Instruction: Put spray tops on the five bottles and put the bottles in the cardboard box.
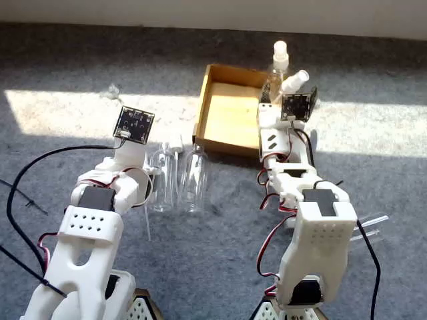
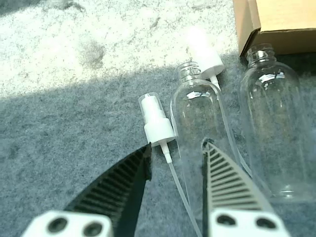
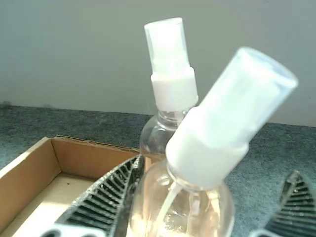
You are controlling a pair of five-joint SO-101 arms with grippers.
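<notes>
My left tool [image 2: 177, 148] hangs low over the grey carpeted worktop [image 1: 80, 67] with its jaws spread and nothing in them. A loose spray top [image 2: 157, 123] lies just ahead of the black finger [image 2: 133, 173], its thin tube running back between the two fingers. Next to it lie two clear bottles, the nearer bottle [image 2: 197, 113] and the farther bottle [image 2: 274, 123], side by side on the carpet with bare necks pointing towards the cardboard box [image 1: 202, 107]. A second spray top [image 2: 205, 54] lies by the nearer bottle's neck. On the other side, my right tool [image 3: 217, 165] sits at the box's right edge, jaws wide around a capped bottle [image 3: 182, 207]. One finger lies against its side and the other stands well apart, so it has no grip. That bottle's white top [image 3: 222, 128] leans at a tilt. Just behind it an upright bottle [image 1: 280, 57] stands by the box's far right corner with its top straight. I cannot tell whether it stands inside the box or just outside.
</notes>
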